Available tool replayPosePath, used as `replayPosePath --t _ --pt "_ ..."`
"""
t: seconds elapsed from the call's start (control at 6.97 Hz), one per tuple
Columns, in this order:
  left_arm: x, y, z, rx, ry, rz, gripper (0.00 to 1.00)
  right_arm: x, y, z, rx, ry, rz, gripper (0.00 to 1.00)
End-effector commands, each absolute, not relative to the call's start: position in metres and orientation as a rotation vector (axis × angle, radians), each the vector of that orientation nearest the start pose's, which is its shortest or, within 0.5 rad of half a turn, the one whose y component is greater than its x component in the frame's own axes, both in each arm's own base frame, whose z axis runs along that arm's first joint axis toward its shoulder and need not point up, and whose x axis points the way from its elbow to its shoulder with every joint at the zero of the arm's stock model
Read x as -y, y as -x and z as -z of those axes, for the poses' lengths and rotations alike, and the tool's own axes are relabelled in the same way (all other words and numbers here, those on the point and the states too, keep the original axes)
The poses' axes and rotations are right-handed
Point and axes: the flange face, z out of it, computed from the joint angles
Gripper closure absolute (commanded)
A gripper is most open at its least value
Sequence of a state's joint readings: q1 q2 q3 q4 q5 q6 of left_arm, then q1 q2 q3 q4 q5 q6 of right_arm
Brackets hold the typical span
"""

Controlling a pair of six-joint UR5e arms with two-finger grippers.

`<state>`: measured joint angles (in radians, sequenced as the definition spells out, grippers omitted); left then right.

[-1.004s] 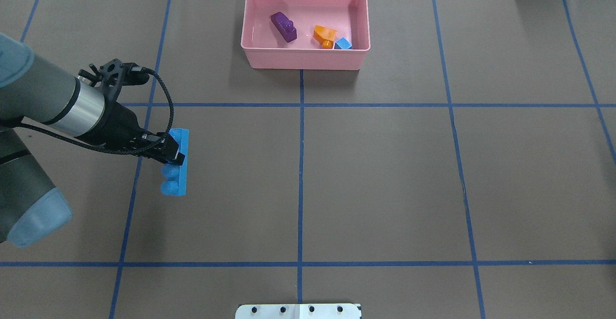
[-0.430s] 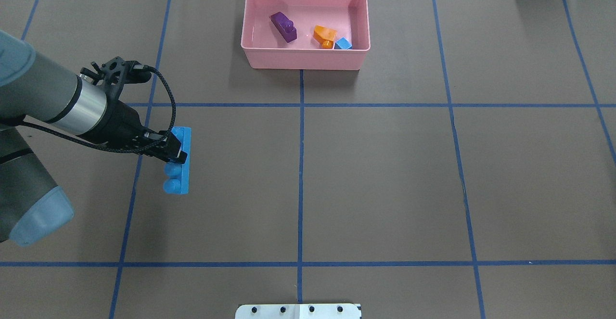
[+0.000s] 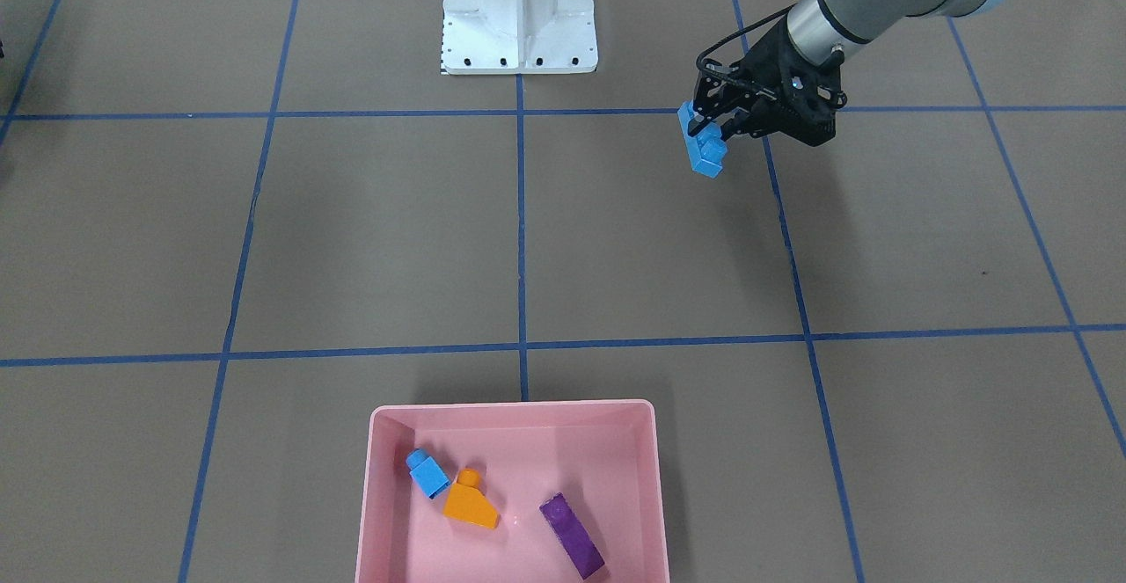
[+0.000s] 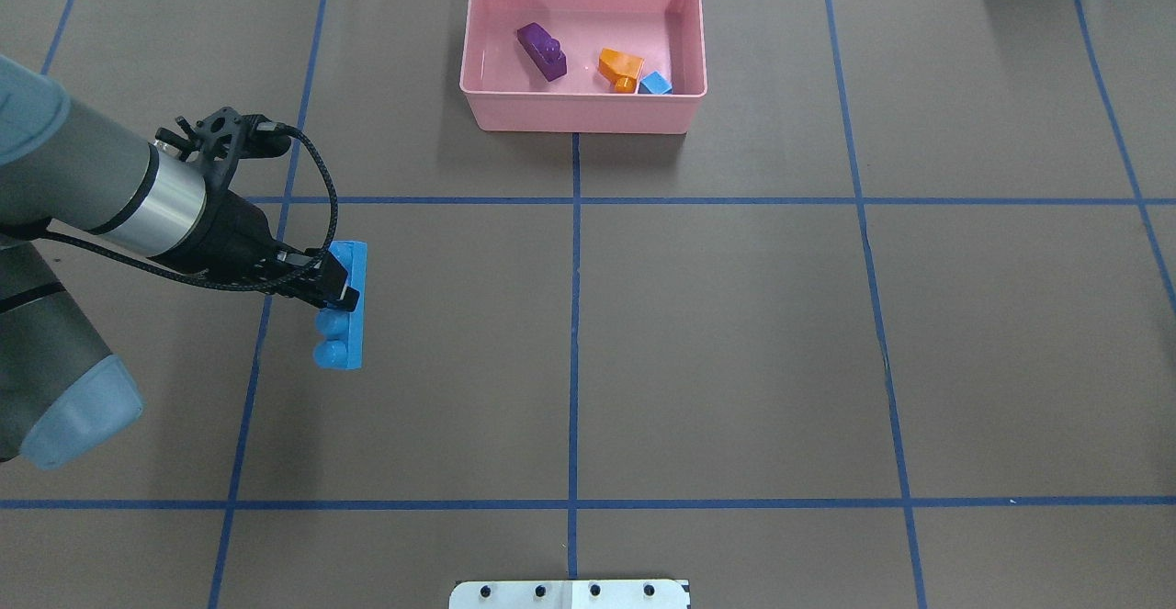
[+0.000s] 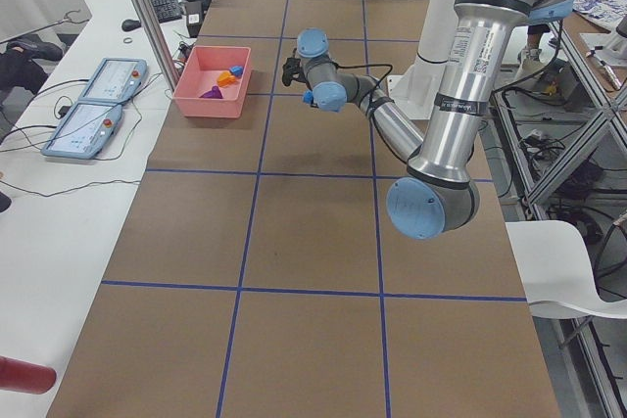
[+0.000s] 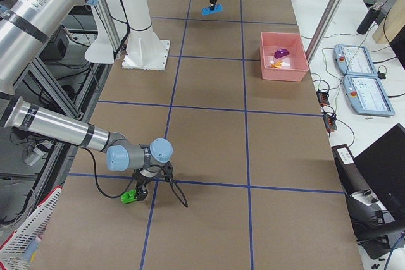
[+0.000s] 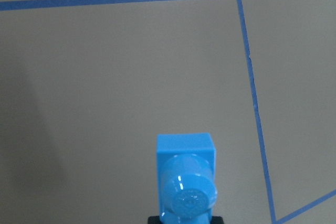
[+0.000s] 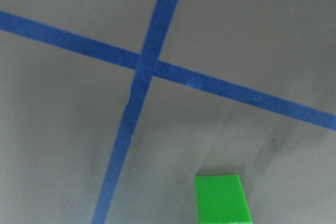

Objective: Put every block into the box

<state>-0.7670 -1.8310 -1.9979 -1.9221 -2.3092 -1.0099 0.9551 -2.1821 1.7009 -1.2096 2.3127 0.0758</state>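
While the left pincer point(image 4: 338, 293) clamps the long blue four-stud brick point(image 4: 353, 320), I'd carry it level to the pink box point(image 4: 584, 115), well ahead and rightward of the pincer, releasing inside its walls.

- Long blue block point(image 7: 186, 182): L wrist view, cut by bottom edge; only end stud shows. Overhead: upper studs hidden behind left end effector point(image 4: 344, 295).
- Green block point(image 8: 221, 199): R wrist view, blurred, cut by bottom edge.
- Right end effector point(image 6: 139, 189): side views only, large in the right one; grip can't be told.
- Pink box point(image 3: 380, 477): front view, near wall cut off.
- White pedestal point(image 4: 570, 593): overhead, cut by bottom edge.
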Motion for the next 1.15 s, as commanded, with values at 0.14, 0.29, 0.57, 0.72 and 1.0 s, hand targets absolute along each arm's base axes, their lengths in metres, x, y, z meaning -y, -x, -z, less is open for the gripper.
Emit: replayPosePath --t 0.14,0.29,0.57,0.72,1.0 --pt "0.413 -0.333 -0.276 -1.185 -0.082 -0.2 1.0 0.195 0.057 -0.791 0.652 0.37 0.469 0.08" --pt "0.412 -0.333 -0.275 -1.186 -0.082 -0.202 1.0 0.194 0.057 -0.792 0.652 0.37 0.474 0.99" --pt "0.424 -0.345 -0.257 -1.198 -0.107 -0.203 1.0 0.194 0.057 -0.792 0.655 0.363 0.491 1.0" --pt "0.439 -0.359 -0.241 -1.202 -0.113 -0.165 1.0 0.193 0.056 -0.792 0.655 0.363 0.491 1.0" --pt "0.472 -0.395 -0.176 -1.255 -0.087 -0.089 1.0 0.189 0.05 -0.79 0.64 0.353 0.491 1.0"
